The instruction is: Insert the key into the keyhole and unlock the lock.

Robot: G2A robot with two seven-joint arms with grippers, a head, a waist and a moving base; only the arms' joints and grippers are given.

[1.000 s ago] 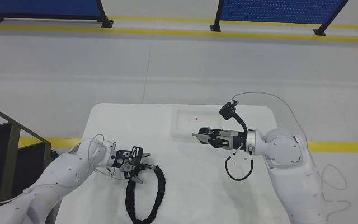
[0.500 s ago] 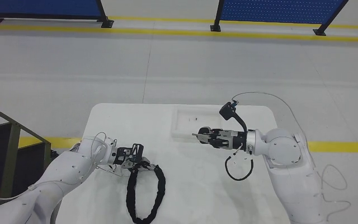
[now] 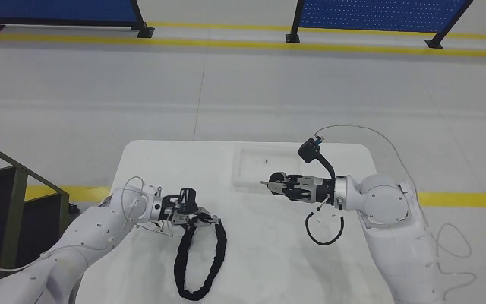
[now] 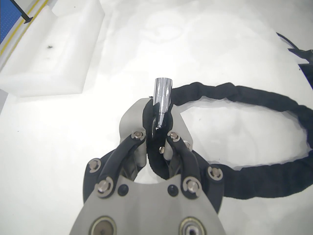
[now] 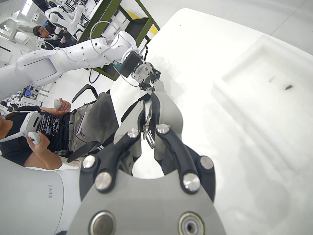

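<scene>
Hidden between fingers of left gripper [image 4: 157,117]: lower end of lock cylinder [image 4: 163,96]. Cannot tell keyhole. Cut off by edge of left wrist view: far bend of black cable loop [image 4: 244,94]; near end tucked under gripper. Seen edge-on between fingers of right gripper [image 5: 150,103]: key [image 5: 147,123], blade and teeth covered. Too small in top view to read key shape. Cropped in both wrist views: foam tray [image 4: 61,57].
</scene>
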